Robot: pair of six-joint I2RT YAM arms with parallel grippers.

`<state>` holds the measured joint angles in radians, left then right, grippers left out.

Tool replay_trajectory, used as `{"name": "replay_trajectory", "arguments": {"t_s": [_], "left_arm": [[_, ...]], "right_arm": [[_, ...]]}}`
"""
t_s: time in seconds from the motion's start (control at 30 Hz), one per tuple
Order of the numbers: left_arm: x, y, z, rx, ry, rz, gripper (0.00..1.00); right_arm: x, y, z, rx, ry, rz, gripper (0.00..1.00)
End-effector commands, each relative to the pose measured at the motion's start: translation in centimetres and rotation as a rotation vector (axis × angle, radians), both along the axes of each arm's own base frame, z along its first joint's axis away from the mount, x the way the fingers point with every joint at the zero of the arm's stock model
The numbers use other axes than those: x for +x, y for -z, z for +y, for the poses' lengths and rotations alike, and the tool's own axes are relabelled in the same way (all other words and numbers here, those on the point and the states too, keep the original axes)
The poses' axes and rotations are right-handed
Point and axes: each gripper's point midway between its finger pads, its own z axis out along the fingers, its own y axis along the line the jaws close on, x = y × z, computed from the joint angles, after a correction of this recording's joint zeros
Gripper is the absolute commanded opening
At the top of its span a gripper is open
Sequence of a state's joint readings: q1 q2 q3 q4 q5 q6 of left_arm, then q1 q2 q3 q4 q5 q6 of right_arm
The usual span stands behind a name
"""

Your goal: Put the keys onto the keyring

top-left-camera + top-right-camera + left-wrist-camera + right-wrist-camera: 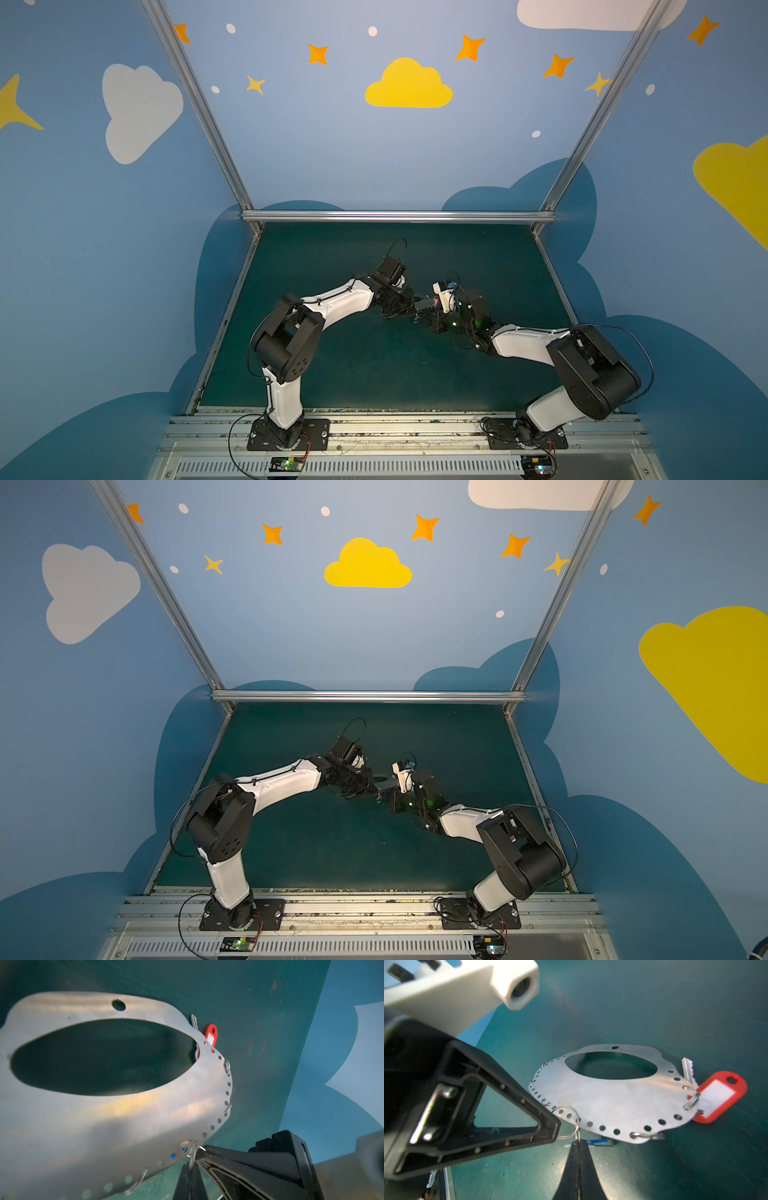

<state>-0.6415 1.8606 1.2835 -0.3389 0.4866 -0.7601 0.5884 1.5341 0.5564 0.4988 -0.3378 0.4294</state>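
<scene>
Left wrist view: left hand point(190, 1165) pinched shut on a thin wire ring point(193, 1150) at the rim of the large flat grey oval metal keyring point(124, 1118); right wrist view: right hand point(578, 1142) closed tight on a small silver ring point(577, 1134) there, red-tagged silver key point(687, 1071) ringed on opposite.

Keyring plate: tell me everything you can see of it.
The keyring is a flat grey metal plate with a big oval hole, small holes along its edge and several wire rings. The red-tagged key hangs from one ring. The left gripper and right gripper, both shut, pinch rings at one edge, beside a blue tag.
</scene>
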Motion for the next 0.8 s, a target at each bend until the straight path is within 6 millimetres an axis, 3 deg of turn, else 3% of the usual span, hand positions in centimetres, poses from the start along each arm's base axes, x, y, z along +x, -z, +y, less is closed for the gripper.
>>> {"name": "replay_trajectory", "arguments": {"t_s": [0.0,0.33,0.63,0.77], "left_arm": [[-0.3,-0.4,0.2,-0.011,0.002,-0.003,0.04],[-0.5,-0.1,0.4,-0.005,-0.006,-0.001,0.04],[0.3,-2.2,0.6,-0.118,-0.064,-0.012,0.04],[0.4,-4.2,0.7,-0.171,-0.076,-0.028,0.19]], "right_arm": [[0.8,-3.1,0.6,0.058,0.005,-0.088,0.00],[0.6,-4.8,0.3,0.091,0.016,-0.129,0.00],[0.0,-7.4,0.2,0.151,-0.002,-0.167,0.00],[-0.7,-9.7,0.1,0.174,-0.025,-0.213,0.00]]}}
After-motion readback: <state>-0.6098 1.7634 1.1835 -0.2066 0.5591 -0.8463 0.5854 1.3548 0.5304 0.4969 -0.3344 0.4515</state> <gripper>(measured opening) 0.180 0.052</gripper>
